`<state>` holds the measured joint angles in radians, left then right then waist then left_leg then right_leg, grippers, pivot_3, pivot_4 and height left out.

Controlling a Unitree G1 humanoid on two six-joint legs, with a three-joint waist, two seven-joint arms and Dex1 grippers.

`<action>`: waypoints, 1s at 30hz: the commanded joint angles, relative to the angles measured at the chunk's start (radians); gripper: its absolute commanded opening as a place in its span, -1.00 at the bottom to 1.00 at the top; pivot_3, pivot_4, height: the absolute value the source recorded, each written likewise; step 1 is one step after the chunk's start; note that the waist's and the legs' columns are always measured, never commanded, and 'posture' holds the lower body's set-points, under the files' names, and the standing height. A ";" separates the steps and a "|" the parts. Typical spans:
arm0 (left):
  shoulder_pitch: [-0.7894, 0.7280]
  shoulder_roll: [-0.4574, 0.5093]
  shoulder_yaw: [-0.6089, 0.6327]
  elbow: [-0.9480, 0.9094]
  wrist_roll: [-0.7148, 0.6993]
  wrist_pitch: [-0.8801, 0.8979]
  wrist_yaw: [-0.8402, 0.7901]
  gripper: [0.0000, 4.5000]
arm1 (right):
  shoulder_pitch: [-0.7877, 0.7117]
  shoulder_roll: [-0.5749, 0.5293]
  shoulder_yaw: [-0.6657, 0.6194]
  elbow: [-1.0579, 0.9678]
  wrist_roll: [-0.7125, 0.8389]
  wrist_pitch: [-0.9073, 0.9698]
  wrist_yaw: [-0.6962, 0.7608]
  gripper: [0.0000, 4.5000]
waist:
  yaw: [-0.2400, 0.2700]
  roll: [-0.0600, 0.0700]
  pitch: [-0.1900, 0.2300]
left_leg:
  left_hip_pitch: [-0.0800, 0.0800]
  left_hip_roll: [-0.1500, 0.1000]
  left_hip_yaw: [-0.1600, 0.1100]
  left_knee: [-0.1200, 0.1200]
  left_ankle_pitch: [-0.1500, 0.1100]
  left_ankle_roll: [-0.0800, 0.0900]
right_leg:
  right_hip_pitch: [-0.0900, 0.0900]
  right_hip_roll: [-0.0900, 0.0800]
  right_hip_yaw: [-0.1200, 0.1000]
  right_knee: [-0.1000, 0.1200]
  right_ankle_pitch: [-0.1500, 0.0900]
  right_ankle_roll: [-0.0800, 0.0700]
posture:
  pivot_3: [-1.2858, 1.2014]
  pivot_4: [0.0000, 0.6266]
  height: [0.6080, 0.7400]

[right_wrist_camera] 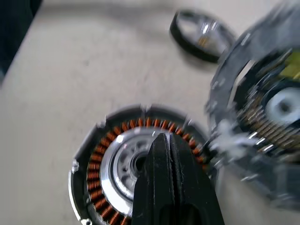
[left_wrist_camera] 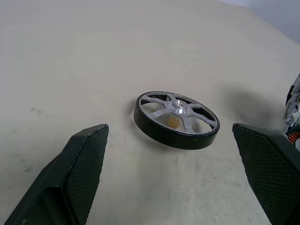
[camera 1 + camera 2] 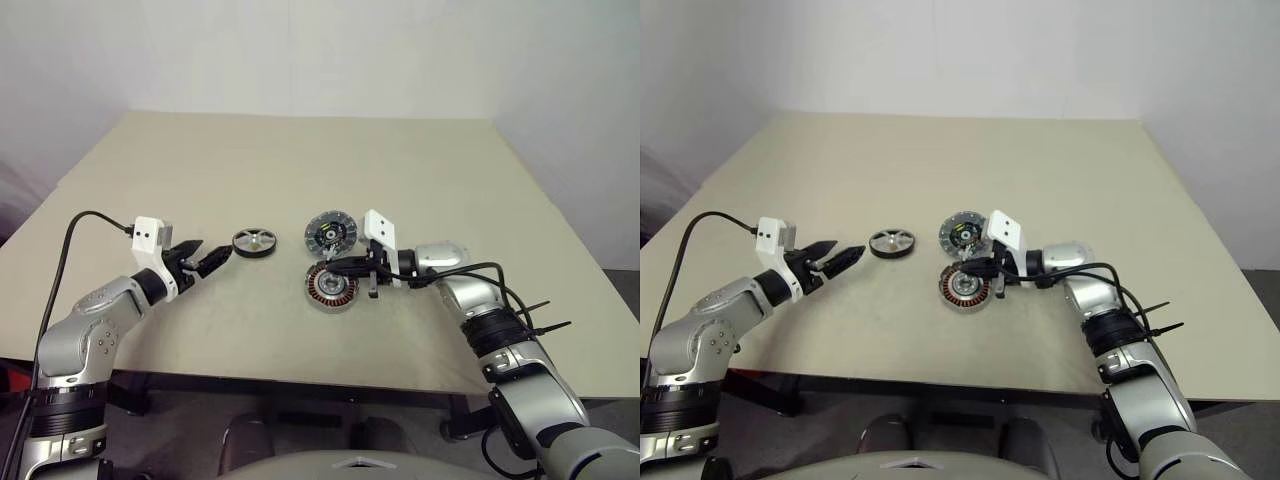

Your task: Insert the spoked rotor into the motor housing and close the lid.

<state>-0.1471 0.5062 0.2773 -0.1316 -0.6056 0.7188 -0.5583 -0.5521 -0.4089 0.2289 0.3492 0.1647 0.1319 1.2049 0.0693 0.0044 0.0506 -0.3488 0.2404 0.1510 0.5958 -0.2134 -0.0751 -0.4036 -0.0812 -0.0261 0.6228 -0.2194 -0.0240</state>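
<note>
You have a broad beige worktop (image 3: pixel 300 170) with three round parts near its middle. Largest is the motor housing (image 3: pixel 331 288), copper windings showing, lying flat at 6 o'clock from the lid (image 3: pixel 331 235), which sits just beside it and looks tilted. The spoked rotor (image 3: pixel 254 242) rests flat at 9 o'clock from the lid, well apart from both.

Your left tool (image 3: pixel 203 259) is spread wide, its fingers (image 2: pixel 82 164) either side of the rotor but short of it. Your right tool (image 3: pixel 338 268) is closed tight, holding nothing, above the housing's rim.
</note>
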 commanded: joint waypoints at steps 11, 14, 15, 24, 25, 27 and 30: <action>-0.007 0.009 0.014 -0.024 -0.004 -0.015 -0.004 1.00 | 0.062 -0.022 0.009 -0.075 0.012 0.045 0.009 -0.98 | 0.000 0.000 0.000 | 0.000 0.000 0.000 0.000 0.000 0.000 | 0.000 0.000 0.000 0.000 0.000 0.000 | 0.03 -1.00 1.00; -0.007 0.012 0.018 -0.023 -0.005 -0.015 -0.005 1.00 | 0.086 -0.013 0.029 -0.072 0.000 0.047 0.003 -0.98 | 0.000 0.000 0.000 | 0.000 0.000 0.000 0.000 0.000 0.000 | 0.000 0.000 0.000 0.000 0.000 0.000 | 0.03 -1.00 1.00; -0.006 0.013 0.020 -0.023 -0.005 -0.015 -0.004 1.00 | 0.093 -0.013 0.036 -0.076 -0.007 0.044 -0.002 -0.98 | 0.000 0.000 0.000 | 0.000 0.000 0.000 0.000 0.000 0.000 | 0.000 0.000 0.000 0.000 0.000 0.000 | 0.03 -1.00 1.00; -0.005 0.017 0.021 -0.017 -0.004 -0.017 -0.006 1.00 | 0.064 -0.027 0.022 -0.156 0.005 0.082 -0.018 -0.98 | 0.000 0.000 0.000 | 0.000 0.000 0.000 0.000 0.000 0.000 | 0.002 0.000 0.000 0.000 0.000 0.000 | 0.03 -1.00 1.00; -0.005 0.016 0.020 -0.017 -0.004 -0.017 -0.005 1.00 | 0.058 -0.028 0.022 -0.171 0.010 0.090 -0.016 -0.98 | 0.000 0.000 0.000 | 0.000 0.000 0.000 0.000 0.000 0.000 | 0.001 0.000 0.000 0.000 0.000 0.000 | 0.03 -1.00 1.00; -0.005 0.014 0.019 -0.017 -0.003 -0.018 -0.005 1.00 | 0.046 -0.026 0.020 -0.195 0.019 0.109 -0.016 -0.98 | 0.000 0.000 0.000 | 0.000 0.000 0.000 0.000 0.000 0.000 | 0.001 0.000 0.000 0.000 0.000 0.000 | 0.03 -1.00 1.00; -0.004 0.013 0.019 -0.020 -0.004 -0.018 -0.003 1.00 | 0.031 -0.024 0.018 -0.211 0.026 0.133 -0.016 -0.98 | 0.000 0.000 0.000 | 0.000 0.000 0.000 0.000 0.000 0.000 | 0.001 0.000 0.000 0.000 0.000 0.000 | 0.03 -1.00 1.00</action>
<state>-0.1428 0.5108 0.2778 -0.1304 -0.6056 0.7182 -0.5587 -0.4975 -0.4308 0.2602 0.1777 0.1639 0.2548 1.1860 0.0691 0.0044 0.0506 -0.3483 0.2405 0.1510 0.5954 -0.2133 -0.0754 -0.4030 -0.0810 -0.0258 0.6230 -0.2194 -0.0239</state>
